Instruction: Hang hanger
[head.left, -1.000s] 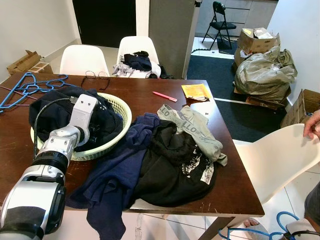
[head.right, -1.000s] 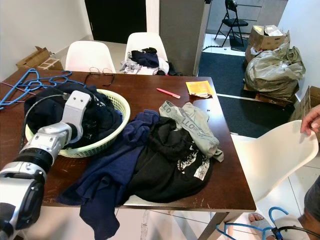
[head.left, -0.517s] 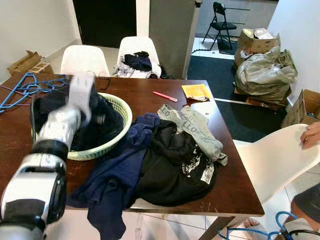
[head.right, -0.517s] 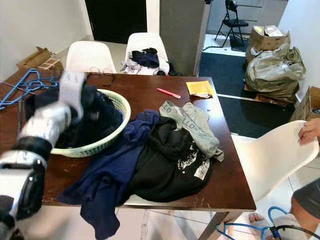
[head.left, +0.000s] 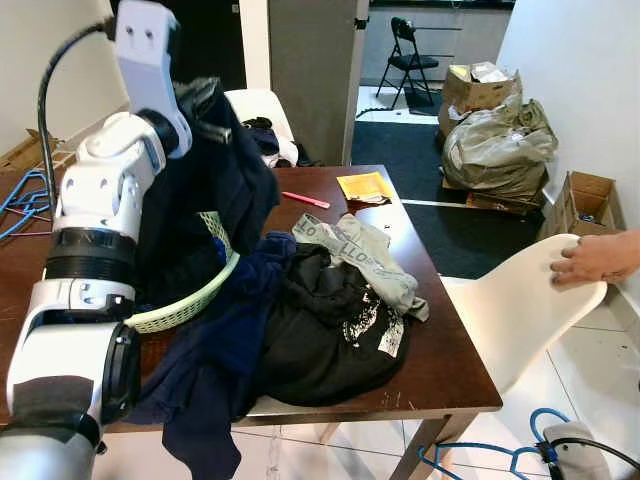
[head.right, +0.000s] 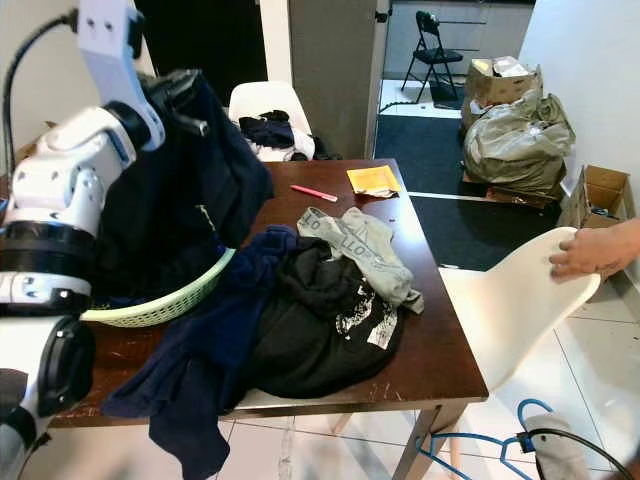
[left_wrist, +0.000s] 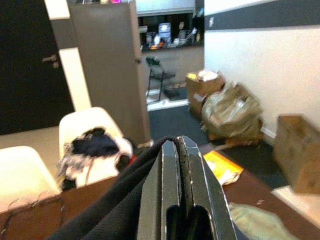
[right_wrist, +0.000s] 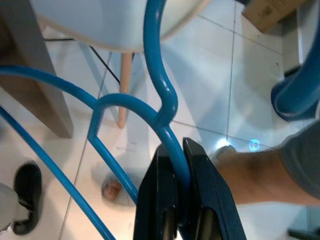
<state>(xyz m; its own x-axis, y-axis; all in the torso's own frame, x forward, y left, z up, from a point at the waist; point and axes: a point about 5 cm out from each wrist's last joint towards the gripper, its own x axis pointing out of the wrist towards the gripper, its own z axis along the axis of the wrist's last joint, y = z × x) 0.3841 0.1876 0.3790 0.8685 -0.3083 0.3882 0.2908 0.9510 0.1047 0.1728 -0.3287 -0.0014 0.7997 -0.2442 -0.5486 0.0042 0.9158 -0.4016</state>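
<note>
Left arm up with dark cloth; right gripper clamped on the blue hanger, low at the table's right.

Eye views: your left gripper is raised above the green basket, a dark garment draped from it; a clothes pile lies on the brown table. A person's hand rests on the white chair. Left wrist view: fingers pressed together, pinching the dark fabric. Right wrist view: your right gripper grips the blue hanger at the neck, above floor tiles.
</note>
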